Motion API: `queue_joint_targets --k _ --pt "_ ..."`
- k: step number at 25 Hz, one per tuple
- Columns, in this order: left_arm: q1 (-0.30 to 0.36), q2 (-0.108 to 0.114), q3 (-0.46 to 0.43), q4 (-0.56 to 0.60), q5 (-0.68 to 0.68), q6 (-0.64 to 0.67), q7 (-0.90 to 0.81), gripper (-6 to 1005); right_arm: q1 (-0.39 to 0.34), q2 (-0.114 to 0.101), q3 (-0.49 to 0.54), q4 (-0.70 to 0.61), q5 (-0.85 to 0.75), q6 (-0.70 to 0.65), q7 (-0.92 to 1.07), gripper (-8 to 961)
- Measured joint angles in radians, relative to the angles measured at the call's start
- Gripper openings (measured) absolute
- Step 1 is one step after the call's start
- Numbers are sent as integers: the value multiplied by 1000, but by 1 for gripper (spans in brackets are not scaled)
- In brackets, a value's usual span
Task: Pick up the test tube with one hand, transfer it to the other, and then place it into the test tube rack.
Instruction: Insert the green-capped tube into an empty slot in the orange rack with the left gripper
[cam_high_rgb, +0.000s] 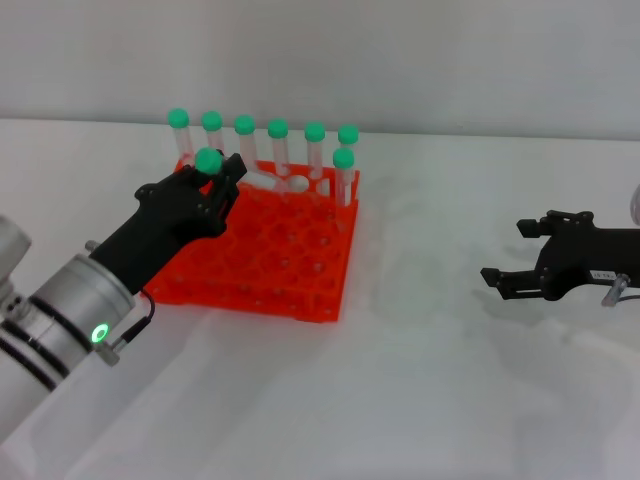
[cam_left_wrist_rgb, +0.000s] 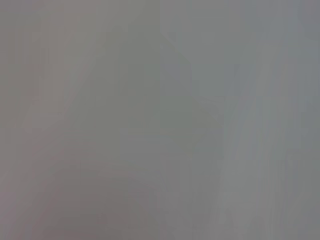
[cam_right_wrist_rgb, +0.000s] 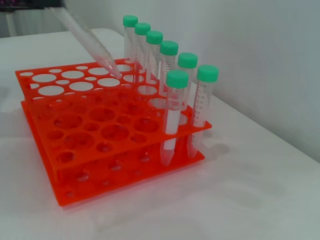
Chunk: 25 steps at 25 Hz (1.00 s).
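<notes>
My left gripper (cam_high_rgb: 222, 178), long and black on a silver wrist with a green ring light, is shut on a test tube (cam_high_rgb: 268, 180) just below its green cap. The tube lies tilted over the back left part of the orange test tube rack (cam_high_rgb: 290, 270). In the right wrist view the same test tube (cam_right_wrist_rgb: 85, 37) slants down with its tip just above the top tier of the rack (cam_right_wrist_rgb: 100, 135). My right gripper (cam_high_rgb: 512, 253), black with a white label, hovers open and holds nothing, well to the right of the rack. The left wrist view shows only flat grey.
Several green-capped tubes (cam_high_rgb: 278, 140) stand upright along the rack's back row, with one more (cam_high_rgb: 343, 172) in front of them at the right end; these tubes (cam_right_wrist_rgb: 170, 65) also show in the right wrist view. A white tabletop (cam_high_rgb: 440, 380) surrounds the rack, and a white wall lies behind.
</notes>
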Motion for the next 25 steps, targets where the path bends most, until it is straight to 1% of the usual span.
queue_joint_targets --k 5,10,20,25 --pt "-27 0 9 50 1 -133 -7 219 6 1 -2 12 0 0 7 859" --pt "-31 0 13 80 4 -196 -13 222 10 3 -2 12 2 0 10 859" --pt "-33 0 17 66 10 -215 -32 228 32 5 -3 14 10 -2 15 859" --pt "-66 0 25 31 11 -215 -33 231 45 6 -4 21 6 -2 15 859"
